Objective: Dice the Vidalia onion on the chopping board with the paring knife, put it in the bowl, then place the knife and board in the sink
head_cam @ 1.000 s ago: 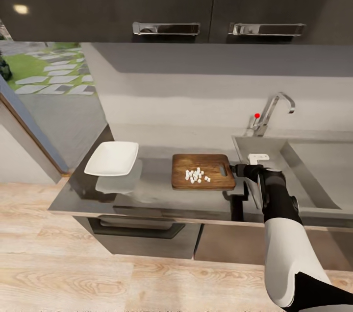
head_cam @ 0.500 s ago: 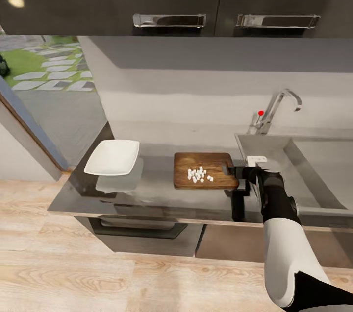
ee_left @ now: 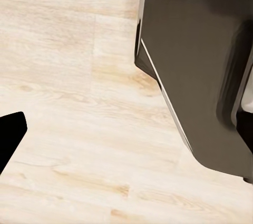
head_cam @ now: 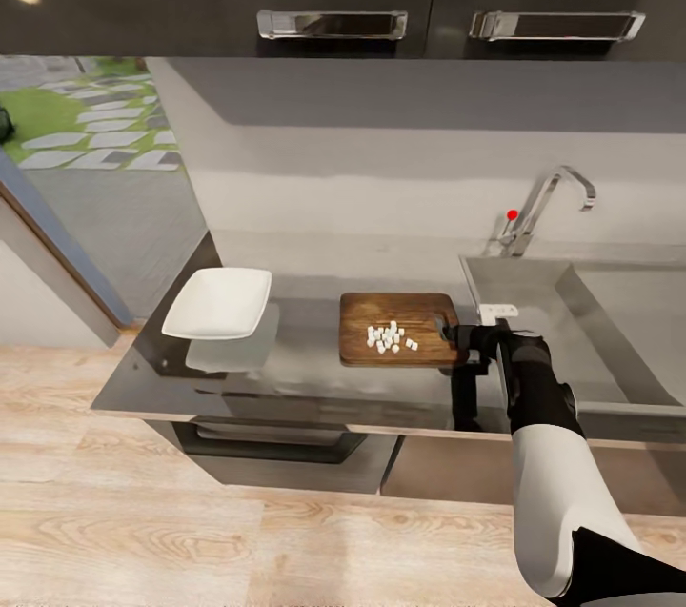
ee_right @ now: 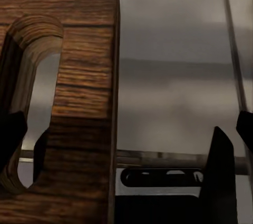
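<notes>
One chopping board [head_cam: 398,329] lies flat on the counter [head_cam: 295,369], its handle slot at the 3 o'clock end, nearest the sink [head_cam: 572,321]. On its surface sits one loose cluster of diced onion [head_cam: 389,337], roughly fifteen small white cubes, toward the 6 o'clock edge of the board. One white square bowl [head_cam: 218,303] stands on the counter at 9 o'clock of the board, well apart from it. One chrome tap [head_cam: 548,207] with a single red knob [head_cam: 513,214] rises at the sink's back rim, at about 1 o'clock of the board.

The right gripper [head_cam: 455,334] is at the board's slotted end. In the right wrist view the handle slot [ee_right: 29,97] and the board's edge lie between the two dark fingers [ee_right: 221,176], which stand apart and are not pressed on the wood. The left wrist view shows wood floor [ee_left: 68,103] and one dark cabinet corner [ee_left: 200,66]; whether the left gripper is apart or together cannot be told. Two upper cabinet handles [head_cam: 332,23] show overhead.
</notes>
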Available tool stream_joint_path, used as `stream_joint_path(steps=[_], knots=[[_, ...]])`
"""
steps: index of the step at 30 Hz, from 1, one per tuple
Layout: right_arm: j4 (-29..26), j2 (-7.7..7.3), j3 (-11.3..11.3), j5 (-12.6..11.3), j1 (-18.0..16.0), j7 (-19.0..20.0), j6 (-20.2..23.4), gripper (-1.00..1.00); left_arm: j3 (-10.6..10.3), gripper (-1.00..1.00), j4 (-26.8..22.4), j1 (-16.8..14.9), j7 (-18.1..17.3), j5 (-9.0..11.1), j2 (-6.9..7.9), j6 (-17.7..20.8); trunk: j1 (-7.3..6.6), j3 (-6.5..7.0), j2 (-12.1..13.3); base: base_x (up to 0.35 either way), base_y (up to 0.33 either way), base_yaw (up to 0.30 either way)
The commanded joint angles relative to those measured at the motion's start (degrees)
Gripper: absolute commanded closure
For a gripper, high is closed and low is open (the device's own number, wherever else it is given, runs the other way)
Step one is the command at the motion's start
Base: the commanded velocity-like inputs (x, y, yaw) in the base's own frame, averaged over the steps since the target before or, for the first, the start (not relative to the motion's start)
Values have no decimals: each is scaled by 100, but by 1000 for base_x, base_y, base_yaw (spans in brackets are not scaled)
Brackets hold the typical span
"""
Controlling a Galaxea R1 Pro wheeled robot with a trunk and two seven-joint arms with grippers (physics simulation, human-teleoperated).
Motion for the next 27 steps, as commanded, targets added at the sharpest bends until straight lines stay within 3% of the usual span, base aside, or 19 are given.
stream_joint_path(steps=[1, 14, 15, 27], knots=[[-10, 8, -24, 60, -6, 55, 12, -100, -49, -100, -4, 1, 46, 36, 8, -11, 4, -11, -11, 0, 0, 0], [31, -26, -32, 64, -6, 62, 10, -100, -49, -100, 9, 1, 46, 36, 8, -9, 4, -12, -11, 0, 0, 0], [31, -27, -32, 65, -6, 61, 8, 100, -49, -100, 10, 1, 46, 36, 8, -7, 4, -12, -11, 0, 0, 0], [25, -1, -31, 69, -6, 55, 12, 100, -49, -100, 37, 1, 46, 36, 8, -10, 4, 16, -11, 0, 0, 0]])
